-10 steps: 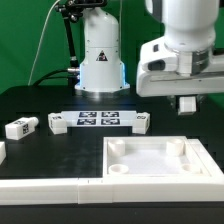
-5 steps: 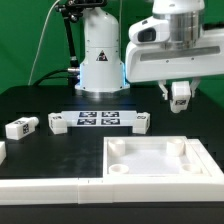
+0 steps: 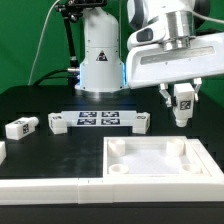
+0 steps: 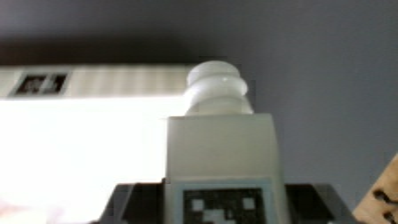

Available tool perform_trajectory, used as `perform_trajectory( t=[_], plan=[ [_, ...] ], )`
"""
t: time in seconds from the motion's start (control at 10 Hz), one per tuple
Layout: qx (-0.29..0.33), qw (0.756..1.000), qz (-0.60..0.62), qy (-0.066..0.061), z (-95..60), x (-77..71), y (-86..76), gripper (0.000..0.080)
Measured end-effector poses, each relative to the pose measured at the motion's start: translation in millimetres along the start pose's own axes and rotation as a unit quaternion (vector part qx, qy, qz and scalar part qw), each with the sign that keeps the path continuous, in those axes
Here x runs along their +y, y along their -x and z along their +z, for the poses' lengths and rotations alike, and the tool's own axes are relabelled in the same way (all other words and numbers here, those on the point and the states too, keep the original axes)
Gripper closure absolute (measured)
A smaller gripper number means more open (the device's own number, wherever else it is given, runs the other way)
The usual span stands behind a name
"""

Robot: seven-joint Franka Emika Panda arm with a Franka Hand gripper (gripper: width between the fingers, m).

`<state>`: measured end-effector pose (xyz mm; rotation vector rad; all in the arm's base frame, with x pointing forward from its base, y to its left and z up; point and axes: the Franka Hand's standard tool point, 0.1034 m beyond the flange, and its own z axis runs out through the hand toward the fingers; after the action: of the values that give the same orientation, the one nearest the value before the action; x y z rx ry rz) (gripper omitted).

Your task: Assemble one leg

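My gripper (image 3: 181, 97) is shut on a leg (image 3: 181, 105), a small white block with a black-and-white tag, and holds it upright in the air above the far right corner of the large white tray-like piece (image 3: 196, 152). In the wrist view the held leg (image 4: 222, 140) runs away from the camera. Its tag is near the dark fingers (image 4: 135, 200) and its rounded peg end points at the bright white piece (image 4: 89, 130) below. The gripper (image 4: 222, 206) clamps it from both sides.
Three more tagged white blocks lie on the black table: one at the exterior view's left (image 3: 18, 128), one at each end (image 3: 57, 124) (image 3: 143, 122) of the marker board (image 3: 100, 120). A white rail (image 3: 45, 187) runs along the front. The robot base (image 3: 100, 55) stands behind.
The gripper has turned at the wrist. The leg in it now hangs upright with its tag facing the exterior camera.
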<state>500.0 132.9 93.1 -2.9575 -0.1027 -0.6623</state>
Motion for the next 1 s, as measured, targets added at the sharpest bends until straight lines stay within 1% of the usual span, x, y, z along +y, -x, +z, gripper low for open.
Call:
perform_trajectory(
  t=[0.1, 0.2, 0.6, 0.7, 0.8, 0.9, 1.0],
  plan=[
    [0.000, 0.999, -0.039, 0.008, 1.6, 13.5, -12.1, 0.0512],
    [0.010, 0.998, -0.056, 0.012, 0.8, 20.1, -28.8, 0.0512],
    [0.012, 0.998, -0.055, 0.012, 1.8, 19.2, -28.6, 0.0512],
    [0.010, 0.998, -0.061, 0.013, 3.2, 20.9, -30.1, 0.0512],
    [0.006, 0.998, -0.069, 0.014, 10.8, 29.6, -45.2, 0.0512],
    [0.013, 0.997, -0.071, 0.014, 22.7, 32.7, -64.9, 0.0512],
    [0.021, 0.997, -0.078, 0.013, 36.4, 31.1, -81.4, 0.0512]
  ],
)
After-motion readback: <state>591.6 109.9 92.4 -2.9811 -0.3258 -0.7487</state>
